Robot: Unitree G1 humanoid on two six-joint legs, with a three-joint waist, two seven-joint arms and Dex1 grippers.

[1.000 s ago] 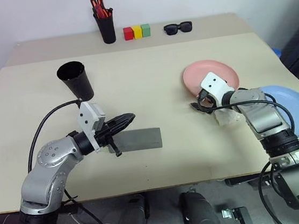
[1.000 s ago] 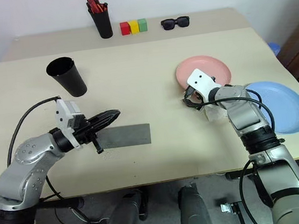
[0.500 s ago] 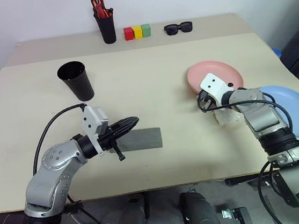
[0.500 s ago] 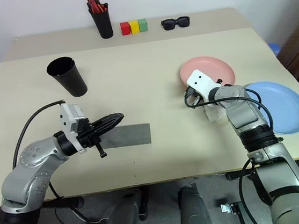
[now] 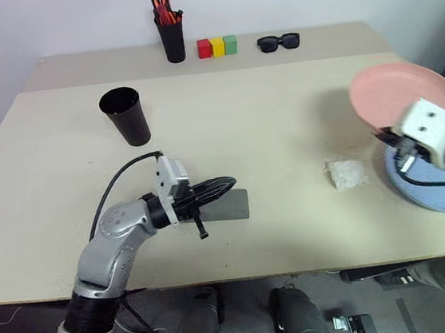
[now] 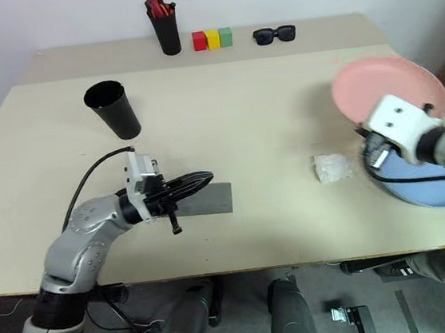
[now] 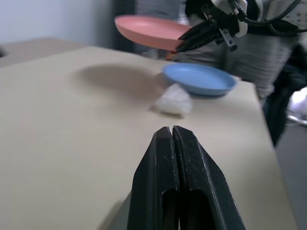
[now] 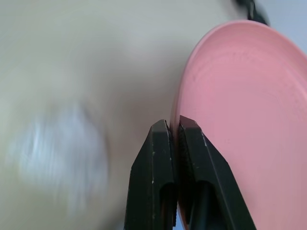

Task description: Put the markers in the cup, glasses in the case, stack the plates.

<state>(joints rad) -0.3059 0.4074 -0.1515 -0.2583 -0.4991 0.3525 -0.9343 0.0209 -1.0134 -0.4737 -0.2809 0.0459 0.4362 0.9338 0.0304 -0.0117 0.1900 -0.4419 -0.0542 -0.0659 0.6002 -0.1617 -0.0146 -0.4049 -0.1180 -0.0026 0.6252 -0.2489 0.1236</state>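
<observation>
Right fingers [image 8: 173, 136] pinched on raised pink plate [image 5: 403, 94] over blue plate [image 5: 438, 190]; left fingers [image 5: 223, 187] closed, seemingly empty.

Head stereo pair, 2 wrist close-ups

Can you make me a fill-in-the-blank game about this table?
1. The right gripper is pinching the rim of the ___ plate.
2. The blue plate lies ___ the lifted plate.
3. The left gripper is ___.
4. The black cup stands ___.

Missing words: pink; under; shut; upright
</observation>
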